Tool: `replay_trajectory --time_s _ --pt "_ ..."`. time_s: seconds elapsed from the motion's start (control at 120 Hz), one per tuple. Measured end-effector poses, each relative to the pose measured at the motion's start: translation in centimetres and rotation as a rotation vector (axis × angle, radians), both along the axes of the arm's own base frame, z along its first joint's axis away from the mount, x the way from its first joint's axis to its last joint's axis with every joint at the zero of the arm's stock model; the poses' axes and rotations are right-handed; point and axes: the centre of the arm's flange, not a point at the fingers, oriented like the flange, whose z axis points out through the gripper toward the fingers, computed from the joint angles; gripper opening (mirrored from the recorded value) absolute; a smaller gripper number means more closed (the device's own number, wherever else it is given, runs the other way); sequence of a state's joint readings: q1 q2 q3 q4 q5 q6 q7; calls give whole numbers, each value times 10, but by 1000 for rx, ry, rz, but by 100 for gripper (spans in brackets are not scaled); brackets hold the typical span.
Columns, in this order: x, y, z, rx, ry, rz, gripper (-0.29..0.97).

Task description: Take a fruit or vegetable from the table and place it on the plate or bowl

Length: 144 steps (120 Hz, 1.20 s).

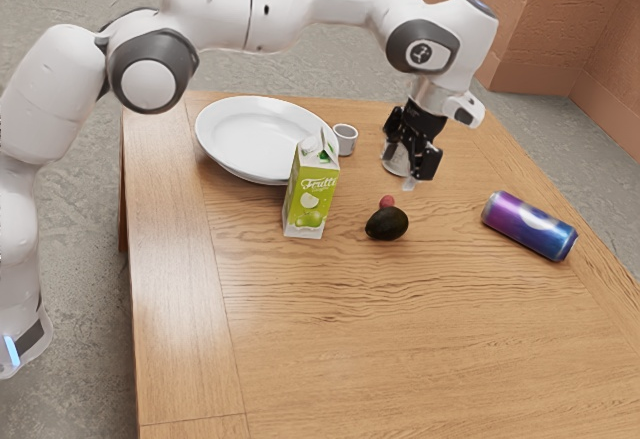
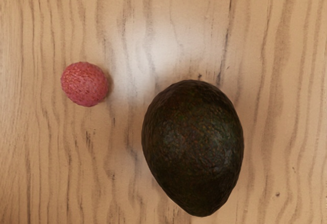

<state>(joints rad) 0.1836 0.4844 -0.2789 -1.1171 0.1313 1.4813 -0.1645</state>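
A dark green avocado (image 1: pixel 386 224) lies on the wooden table, with a small red bumpy fruit (image 1: pixel 387 201) just behind it. In the wrist view the avocado (image 2: pixel 193 147) and the red fruit (image 2: pixel 84 83) lie side by side, a small gap apart, directly under my hand. My black gripper (image 1: pixel 410 175) hangs above and slightly behind the two fruits, open and holding nothing. A white plate (image 1: pixel 255 134) sits at the far side of the table, toward the exterior view's left of the gripper.
A green juice carton (image 1: pixel 310 189) stands between the plate and the avocado. A small white cup (image 1: pixel 345 139) stands by the plate's rim. A purple can (image 1: pixel 528 225) lies on its side at the exterior view's right. A pale grey object (image 1: pixel 393 167) is partly hidden behind the gripper.
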Motion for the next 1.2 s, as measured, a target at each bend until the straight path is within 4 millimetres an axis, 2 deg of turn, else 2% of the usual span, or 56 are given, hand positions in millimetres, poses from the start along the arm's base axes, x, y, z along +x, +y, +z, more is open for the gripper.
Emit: replay_trajectory --time_s 0.242,0.358,0.425,0.492,0.567,0.675,1.008,1.2 --pt "14 13 -16 16 -23 -32 68" --pt "11 -2 -36 13 13 -67 68" --pt "-1 -17 -42 25 34 -94 68" --pt "-8 -22 -42 28 36 -101 68" --pt "-11 -19 -40 27 26 -97 68" --pt "-11 -16 -46 16 32 -92 68" --pt "-9 -30 -50 -43 20 -102 68" --pt "-7 -31 -51 -59 6 -101 68"
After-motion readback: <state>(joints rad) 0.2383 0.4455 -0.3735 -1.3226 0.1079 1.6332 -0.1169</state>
